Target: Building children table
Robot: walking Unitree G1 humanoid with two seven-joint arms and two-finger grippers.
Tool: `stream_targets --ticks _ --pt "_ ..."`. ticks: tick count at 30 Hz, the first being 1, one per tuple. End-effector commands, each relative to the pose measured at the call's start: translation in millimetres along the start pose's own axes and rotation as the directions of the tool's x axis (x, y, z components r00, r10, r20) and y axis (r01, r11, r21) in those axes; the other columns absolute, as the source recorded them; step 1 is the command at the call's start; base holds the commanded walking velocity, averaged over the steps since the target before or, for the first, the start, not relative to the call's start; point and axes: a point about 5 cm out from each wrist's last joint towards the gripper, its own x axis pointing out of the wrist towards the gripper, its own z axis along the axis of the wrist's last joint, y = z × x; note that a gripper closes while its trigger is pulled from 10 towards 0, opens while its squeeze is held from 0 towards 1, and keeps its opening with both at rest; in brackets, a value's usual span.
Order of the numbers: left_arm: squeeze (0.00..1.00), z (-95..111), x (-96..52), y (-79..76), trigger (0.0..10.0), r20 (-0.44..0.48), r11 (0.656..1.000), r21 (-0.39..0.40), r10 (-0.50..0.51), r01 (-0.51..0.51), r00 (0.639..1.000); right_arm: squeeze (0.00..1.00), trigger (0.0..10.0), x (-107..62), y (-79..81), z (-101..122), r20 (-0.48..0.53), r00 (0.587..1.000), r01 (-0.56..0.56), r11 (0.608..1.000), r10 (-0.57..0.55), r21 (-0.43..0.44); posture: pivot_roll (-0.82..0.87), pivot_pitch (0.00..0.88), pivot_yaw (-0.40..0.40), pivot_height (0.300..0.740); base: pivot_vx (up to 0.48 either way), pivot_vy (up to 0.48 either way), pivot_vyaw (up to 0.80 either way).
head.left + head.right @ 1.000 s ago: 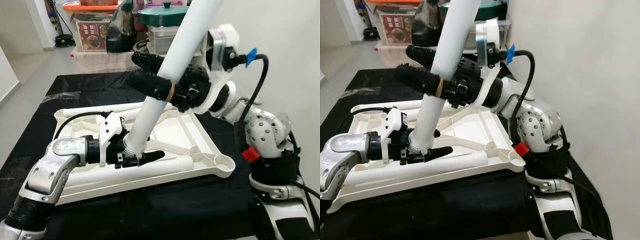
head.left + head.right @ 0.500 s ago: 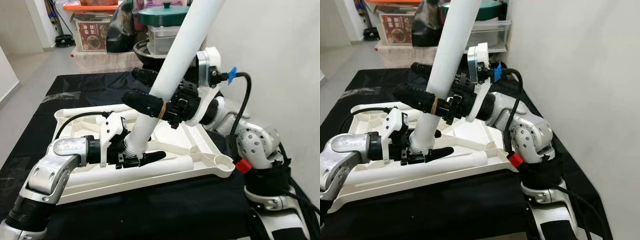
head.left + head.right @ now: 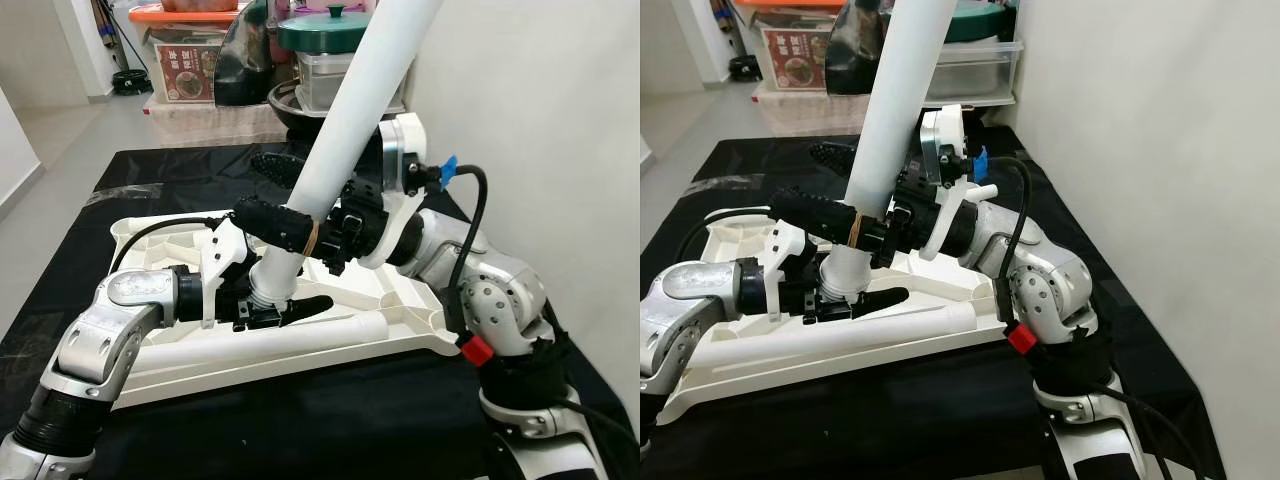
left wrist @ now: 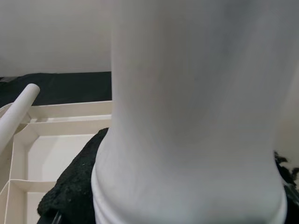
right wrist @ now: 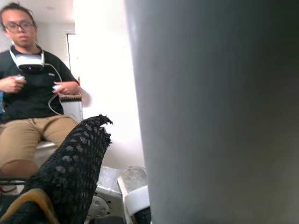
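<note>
Sliding lower along the long white plastic table leg (image 3: pixel 345 120), the right gripper (image 3: pixel 285 195) is clamping it while the left gripper (image 3: pixel 275 312) is pinching its threaded foot, over the upturned white plastic tabletop (image 3: pixel 400 290) on the black-covered counter (image 3: pixel 300 420); twisting squarely should seat it.

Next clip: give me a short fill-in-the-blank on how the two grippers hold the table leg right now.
1. The left gripper clamps the white table leg at its threaded ____ end.
2. The right gripper grips the same leg ____ up than the left one.
3. The upturned white tabletop lies on a ____ cloth.
4. The leg stands ____, not upright.

Missing words: lower; higher; black; tilted
</note>
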Motion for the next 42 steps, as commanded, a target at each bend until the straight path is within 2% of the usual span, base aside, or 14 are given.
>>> stream_targets --ticks 1,2,5,6,23,24,25,27,28,34,38,41,42 --pt "0.00 0 4.6 -2.5 10.0 -0.002 0.999 0.000 -0.034 0.034 0.999 0.00 10.0 6.0 6.1 -2 -0.005 1.000 -0.028 0.999 0.028 -0.025 0.01 0.000 -0.036 0.740 0.000 0.000 0.00" --pt "0.00 0 4.8 -2.7 10.0 -0.002 0.999 0.001 -0.035 0.035 0.999 0.00 8.6 7.0 5.6 -5 -0.019 1.000 -0.018 0.999 0.017 -0.045 0.01 0.000 -0.036 0.740 0.000 0.000 0.00" --pt "0.00 0 4.9 -2.8 10.0 -0.002 0.999 0.001 -0.036 0.036 0.999 0.00 8.6 7.6 5.3 -8 -0.029 1.000 -0.011 0.998 0.010 -0.059 0.01 0.000 -0.036 0.740 0.000 0.000 0.00" --pt "0.00 -1 5.4 -3.2 10.0 -0.002 0.999 0.000 -0.037 0.037 0.999 0.00 0.0 8.6 5.9 -9 -0.027 1.000 -0.011 0.998 0.009 -0.059 0.01 0.000 -0.036 0.740 0.000 0.000 0.00" --pt "0.00 -3 6.0 -5.0 10.0 -0.012 0.999 0.014 -0.046 0.046 0.999 0.00 0.0 9.8 3.9 -14 0.010 0.999 0.032 0.998 -0.031 -0.056 0.01 0.000 -0.035 0.740 0.000 0.000 0.00" --pt "0.50 -3 5.4 -4.8 10.0 -0.003 0.999 0.022 -0.039 0.039 0.999 0.00 0.0 8.1 2.4 -13 0.018 0.999 0.047 0.997 -0.046 -0.058 0.01 0.000 -0.036 0.740 0.000 0.000 0.00" --pt "0.85 -3 4.6 -4.3 10.0 0.007 0.999 0.025 -0.031 0.031 0.999 0.00 0.0 6.6 0.7 -12 0.026 0.998 0.063 0.996 -0.062 -0.062 0.01 0.000 -0.037 0.740 0.000 0.000 0.00" --pt "0.85 -2 4.0 -3.9 10.0 0.014 0.999 0.026 -0.025 0.025 1.000 0.00 0.0 5.6 -0.5 -12 0.031 0.997 0.074 0.995 -0.072 -0.064 0.01 0.000 -0.037 0.740 0.000 0.000 0.00" --pt "1.00 -1 2.2 -3.5 10.0 0.028 1.000 0.018 -0.021 0.020 0.999 0.00 0.0 4.0 -2.3 -11 0.035 0.996 0.088 0.994 -0.086 -0.070 0.01 0.000 -0.038 0.740 0.000 0.000 0.00" --pt "1.00 8 -3.4 -2.0 10.0 0.084 1.000 -0.007 -0.010 0.011 0.996 0.00 0.0 -0.1 -6.1 -10 0.036 0.993 0.112 0.991 -0.109 -0.078 0.02 0.000 -0.046 0.740 0.000 0.000 0.00" --pt "1.00 9 -9.9 6.4 10.0 0.081 0.998 0.002 0.068 -0.069 0.994 0.00 0.0 -4.6 -12.8 -10 0.018 0.988 0.154 0.980 -0.153 -0.123 0.02 0.000 -0.050 0.740 0.000 0.000 0.00" --pt "1.00 11 -17.2 10.4 10.0 0.092 0.991 0.014 0.135 -0.137 0.987 0.00 0.0 -21.3 -37.9 -8 -0.032 0.948 0.302 0.929 -0.315 -0.212 0.02 0.000 -0.053 0.740 0.000 0.000 0.00" --pt "1.00 11 -17.2 10.4 10.0 0.092 0.991 0.014 0.135 -0.137 0.987 0.00 0.0 -21.3 -37.9 -8 -0.032 0.948 0.302 0.929 -0.315 -0.212 0.02 0.000 -0.053 0.740 0.000 0.000 0.00"
